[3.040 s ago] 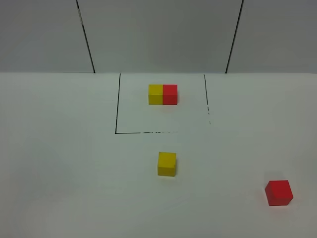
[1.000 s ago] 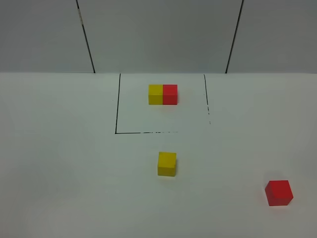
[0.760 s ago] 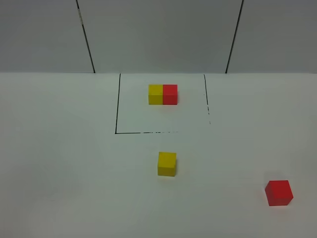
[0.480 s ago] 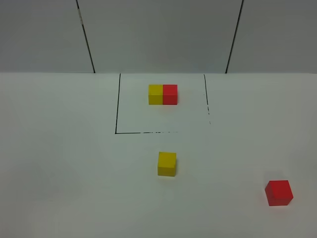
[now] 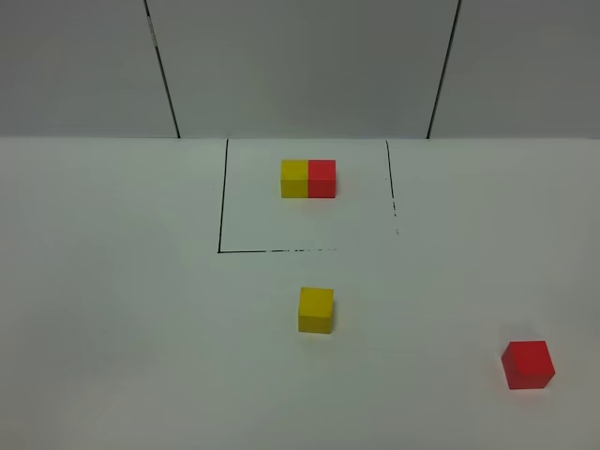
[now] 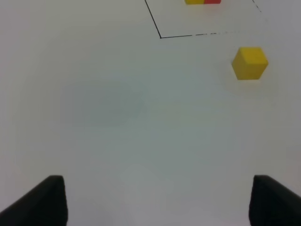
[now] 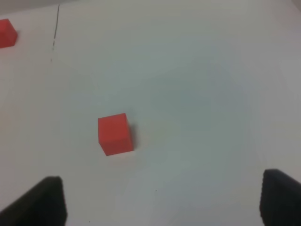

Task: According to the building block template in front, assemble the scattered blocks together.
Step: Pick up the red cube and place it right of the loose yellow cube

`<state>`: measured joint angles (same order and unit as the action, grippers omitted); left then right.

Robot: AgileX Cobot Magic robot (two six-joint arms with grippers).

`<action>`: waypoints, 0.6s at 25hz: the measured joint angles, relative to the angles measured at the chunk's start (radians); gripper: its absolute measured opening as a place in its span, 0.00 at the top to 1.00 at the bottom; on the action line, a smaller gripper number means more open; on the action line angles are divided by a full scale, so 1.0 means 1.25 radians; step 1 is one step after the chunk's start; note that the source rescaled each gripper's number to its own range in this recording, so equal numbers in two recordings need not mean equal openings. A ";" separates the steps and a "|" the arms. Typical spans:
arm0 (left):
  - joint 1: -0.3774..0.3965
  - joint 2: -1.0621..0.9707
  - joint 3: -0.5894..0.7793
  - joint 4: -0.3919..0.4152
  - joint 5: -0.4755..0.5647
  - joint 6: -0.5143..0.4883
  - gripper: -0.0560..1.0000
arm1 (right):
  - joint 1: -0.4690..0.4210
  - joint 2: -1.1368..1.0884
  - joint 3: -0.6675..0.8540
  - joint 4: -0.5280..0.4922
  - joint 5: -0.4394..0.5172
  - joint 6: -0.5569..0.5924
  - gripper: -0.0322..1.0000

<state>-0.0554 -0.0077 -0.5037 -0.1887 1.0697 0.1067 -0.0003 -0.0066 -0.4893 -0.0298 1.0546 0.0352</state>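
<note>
The template, a yellow cube and a red cube joined side by side (image 5: 308, 178), stands inside a thin black drawn outline (image 5: 220, 206) at the back middle of the table. A loose yellow cube (image 5: 316, 309) sits in front of the outline. A loose red cube (image 5: 528, 365) sits at the front right. Neither arm shows in the exterior high view. In the left wrist view, my left gripper (image 6: 157, 200) is open and empty, well short of the yellow cube (image 6: 249, 62). In the right wrist view, my right gripper (image 7: 162, 200) is open and empty, with the red cube (image 7: 114, 133) ahead of it.
The white table (image 5: 112, 328) runs back to a grey panelled wall (image 5: 300, 66). The template's edge shows at the border of the left wrist view (image 6: 202, 1), and its red cube shows in the right wrist view (image 7: 7, 33).
</note>
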 joint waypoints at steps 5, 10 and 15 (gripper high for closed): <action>0.000 0.000 0.000 0.000 0.000 0.000 0.32 | 0.000 0.000 0.000 0.000 0.000 0.000 0.33; 0.000 0.000 0.000 0.000 0.000 0.000 0.32 | 0.000 0.000 0.000 -0.004 0.000 0.001 0.33; 0.000 0.000 0.000 0.000 0.000 0.000 0.32 | 0.000 0.012 0.000 -0.009 0.000 0.004 0.33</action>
<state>-0.0554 -0.0077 -0.5037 -0.1887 1.0697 0.1067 -0.0003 0.0089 -0.4893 -0.0405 1.0546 0.0400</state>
